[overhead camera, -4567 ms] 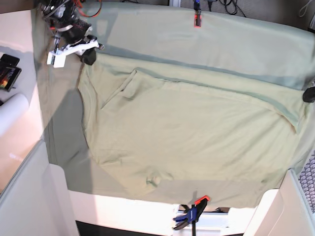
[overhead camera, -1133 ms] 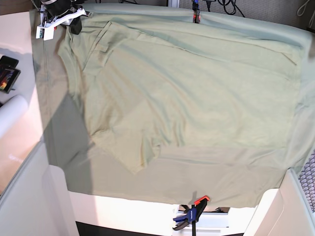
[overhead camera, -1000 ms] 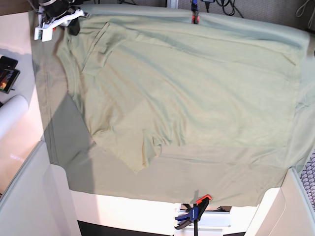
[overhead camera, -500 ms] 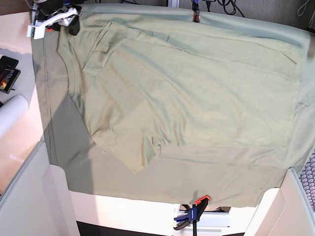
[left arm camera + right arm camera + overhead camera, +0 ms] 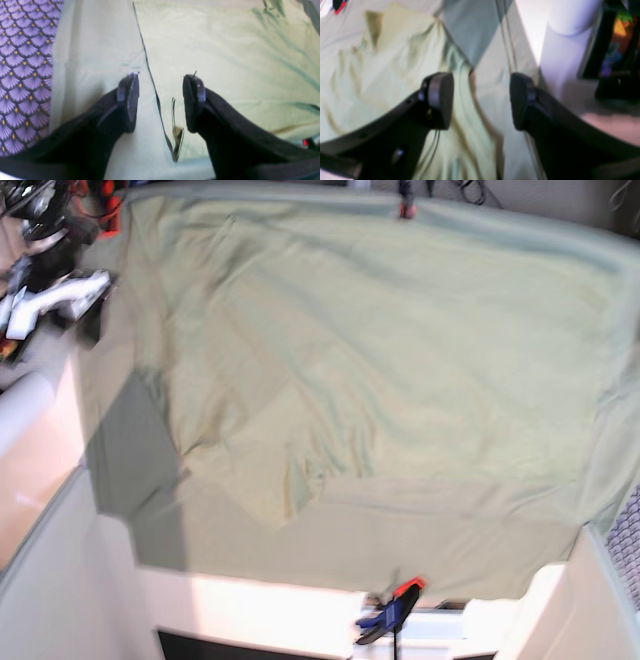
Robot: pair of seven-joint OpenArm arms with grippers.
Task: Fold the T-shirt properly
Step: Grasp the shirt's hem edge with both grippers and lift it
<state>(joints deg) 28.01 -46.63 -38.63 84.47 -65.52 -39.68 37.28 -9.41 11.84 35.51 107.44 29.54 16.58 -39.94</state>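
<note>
The pale yellow-green T-shirt [image 5: 380,370] lies spread out flat over most of the table, with a rumpled sleeve near its front left. My right gripper [image 5: 90,323] hangs open at the table's left edge, just off the shirt's left side. In the right wrist view its fingers [image 5: 440,100] are wide apart and empty, above the T-shirt's edge [image 5: 382,70] and the cloth beside it. My left gripper [image 5: 161,100] is open too. Nothing is between its fingers, which hover over the T-shirt's [image 5: 225,50] straight edge. The base view does not show the left arm.
A duller grey-green table cloth [image 5: 450,530] covers the table, held by a clamp at the front [image 5: 395,615] and another at the back [image 5: 405,207]. A white roll [image 5: 25,415] and a dark device [image 5: 615,42] lie left of the table. A purple patterned surface [image 5: 22,62] borders the cloth.
My right gripper has opened, let go of the T-shirt's back left corner and moved left and forward off the shirt. The shirt now lies flat. The left gripper stays open.
</note>
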